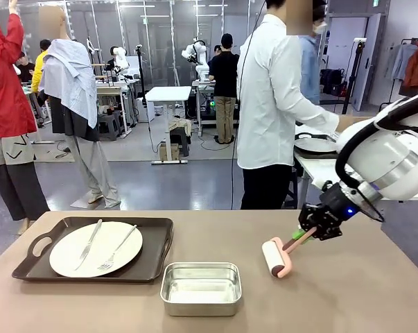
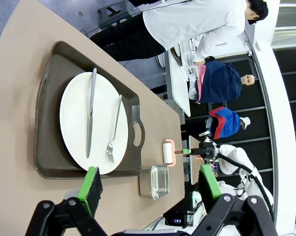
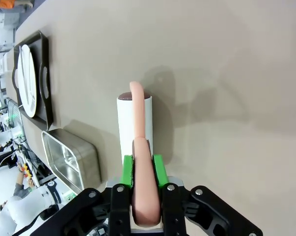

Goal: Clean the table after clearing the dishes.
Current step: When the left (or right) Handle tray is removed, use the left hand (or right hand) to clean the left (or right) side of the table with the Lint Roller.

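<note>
Right end effector (image 1: 302,236) is clenched on the pink handle of a lint roller (image 1: 276,257) with a white roll, green pads pinching the handle from both sides in the right wrist view (image 3: 143,169). The roll looks to rest on the matte brownish-taupe counter (image 1: 347,298), right of the middle. Key relation: the handle slants from the end effector down toward the near-left, and the roll's long axis runs roughly far edge to near edge, so it would likely roll sideways, left or right. Bare counter lies toward the right edge and near-right corner. The small rectangular steel pan (image 1: 200,288) sits just to the roller's left at the near edge, so a leftward stroke looks short. Dishes not all cleared: one dark rectangular handled tray (image 1: 157,225) sits by the far-left corner carrying a round white plate (image 1: 96,248) with a metal fork (image 1: 118,251) and metal knife (image 1: 89,244) lying on it. Left end effector (image 2: 148,189) is released, jaws wide, hovering over the tray's side, so it is the nearer arm for the tray. A person (image 1: 267,104) stands beyond the far edge, turned toward a side table.
</note>
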`<state>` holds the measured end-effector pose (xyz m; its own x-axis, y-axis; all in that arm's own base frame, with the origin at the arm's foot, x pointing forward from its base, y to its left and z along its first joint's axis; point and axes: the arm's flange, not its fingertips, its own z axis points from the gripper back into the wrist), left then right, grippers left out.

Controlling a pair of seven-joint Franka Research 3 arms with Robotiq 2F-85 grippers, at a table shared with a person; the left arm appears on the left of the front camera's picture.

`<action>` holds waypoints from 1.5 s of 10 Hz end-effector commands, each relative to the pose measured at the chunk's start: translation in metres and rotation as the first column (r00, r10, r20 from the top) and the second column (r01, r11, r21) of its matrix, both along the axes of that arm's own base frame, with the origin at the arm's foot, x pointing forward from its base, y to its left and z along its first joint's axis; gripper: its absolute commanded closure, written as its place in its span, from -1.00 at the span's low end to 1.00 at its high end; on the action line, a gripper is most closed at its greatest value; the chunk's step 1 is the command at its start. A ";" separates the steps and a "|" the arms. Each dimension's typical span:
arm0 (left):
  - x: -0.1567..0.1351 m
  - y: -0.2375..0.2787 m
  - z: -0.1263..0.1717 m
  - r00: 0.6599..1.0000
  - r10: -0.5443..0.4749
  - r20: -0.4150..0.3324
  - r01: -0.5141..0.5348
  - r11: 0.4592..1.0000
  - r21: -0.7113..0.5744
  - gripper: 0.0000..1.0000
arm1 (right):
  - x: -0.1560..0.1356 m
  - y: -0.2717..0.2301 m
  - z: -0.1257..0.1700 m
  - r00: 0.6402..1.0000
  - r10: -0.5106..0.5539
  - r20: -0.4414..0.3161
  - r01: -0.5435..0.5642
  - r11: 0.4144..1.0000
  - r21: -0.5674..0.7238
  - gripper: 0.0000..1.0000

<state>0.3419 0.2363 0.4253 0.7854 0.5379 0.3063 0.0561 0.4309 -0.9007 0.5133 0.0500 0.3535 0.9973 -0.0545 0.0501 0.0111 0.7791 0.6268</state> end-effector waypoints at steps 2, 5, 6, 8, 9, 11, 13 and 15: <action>-0.001 0.003 0.002 1.000 -0.003 0.014 0.003 1.000 -0.010 -1.00 | -0.015 -0.062 -0.031 0.999 -0.040 0.036 0.046 0.984 -0.174 0.59; -0.001 0.003 0.002 1.000 -0.003 0.014 0.003 1.000 -0.010 -1.00 | -0.025 -0.109 -0.018 0.995 -0.088 0.040 0.095 0.968 -0.234 0.59; -0.001 0.003 0.002 1.000 -0.003 0.014 0.003 1.000 -0.010 -1.00 | -0.028 -0.118 -0.013 0.994 -0.101 0.044 0.109 0.963 -0.245 0.59; -0.001 0.003 0.002 1.000 -0.003 0.014 0.003 1.000 -0.010 -1.00 | -0.031 -0.136 0.001 0.994 -0.099 0.047 0.108 0.963 -0.248 0.59; -0.001 0.003 0.002 1.000 -0.003 0.014 0.003 1.000 -0.010 -1.00 | -0.034 -0.142 0.009 0.994 -0.093 0.055 0.104 0.955 -0.276 0.59; -0.001 0.003 0.002 1.000 -0.003 0.014 0.003 1.000 -0.010 -1.00 | -0.038 -0.143 0.031 0.994 -0.063 0.091 0.084 0.963 -0.257 0.59; -0.001 0.003 0.002 1.000 -0.003 0.014 0.003 1.000 -0.010 -1.00 | -0.041 -0.131 0.071 0.990 0.008 0.139 0.029 0.964 -0.263 0.59; -0.001 0.003 0.002 1.000 -0.003 0.014 0.003 1.000 -0.010 -1.00 | -0.040 -0.117 0.103 0.984 0.051 0.168 0.004 0.949 -0.315 0.59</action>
